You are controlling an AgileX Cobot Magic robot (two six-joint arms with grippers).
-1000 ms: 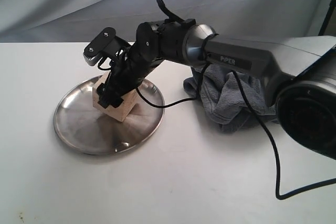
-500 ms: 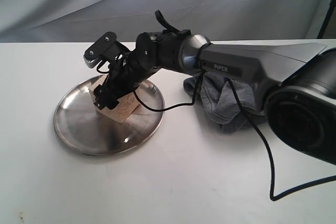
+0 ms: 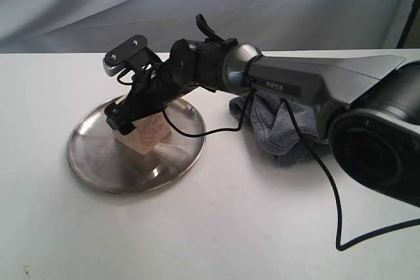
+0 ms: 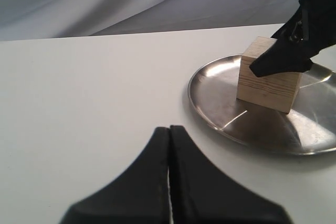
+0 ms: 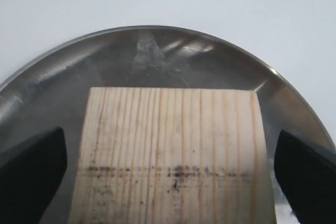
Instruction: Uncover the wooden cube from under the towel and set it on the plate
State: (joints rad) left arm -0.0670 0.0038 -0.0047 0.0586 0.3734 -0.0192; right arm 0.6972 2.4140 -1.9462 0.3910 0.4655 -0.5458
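A white bench (image 3: 262, 214) stands before grey drapery (image 3: 295, 4). The pale wooden cube (image 3: 146, 137) rests on the round shiny steel plate (image 3: 92, 162), the right end effector (image 3: 125, 115) over it and the crumpled grey-blue towel (image 3: 282, 129) well apart. Left wrist view: the left end effector (image 4: 169, 140) is clenched, empty. Right wrist view: its fingers (image 5: 31, 171) are released, clear of the cube.

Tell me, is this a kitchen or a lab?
Probably a robot lab bench: a white table, a grey cloth backdrop, and a robot arm marked PIPER over a steel plate holding a wooden cube.
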